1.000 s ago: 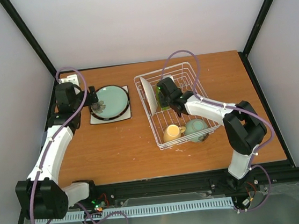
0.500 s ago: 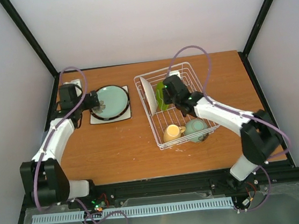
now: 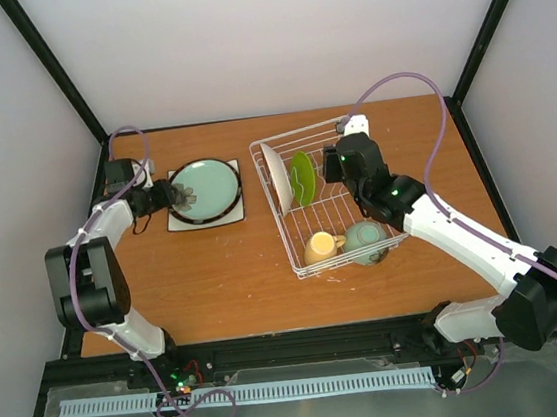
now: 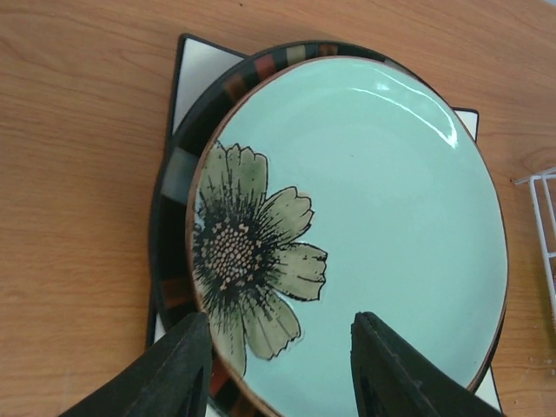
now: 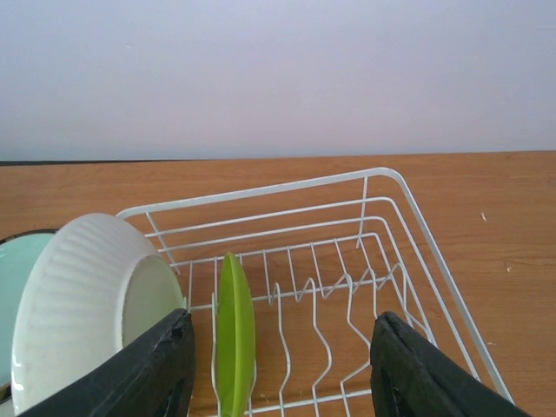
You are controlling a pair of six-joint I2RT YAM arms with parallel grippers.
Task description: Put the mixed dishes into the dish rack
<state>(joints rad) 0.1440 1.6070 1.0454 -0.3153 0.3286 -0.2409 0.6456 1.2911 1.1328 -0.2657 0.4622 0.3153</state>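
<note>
Item, left claw: jaws partly apart and nothing seen clamped between them, poised over the near rim of the pale teal plate; whether the fingers touched the plate could not be told. The plate bore a painted green-and-black flower just ahead of the left finger. Under it lay the dark striped-rim plate, showing to the claw's left, and under both the square white plate, its corners ahead of the claw, all stacked on the table. Item, right claw: jaws wide apart and empty, held above the dish rack. Directly ahead of it and a little left stood the lime green plate, upright on edge among the prongs. Further left, just beside that plate, leaned the white petal-patterned plate, ribbed back toward the claw. To the claw's right the prongs stood bare. Behind the claw, at the rack's near end, lay the yellow mug on its side, touching the mint-green bowl.
</note>
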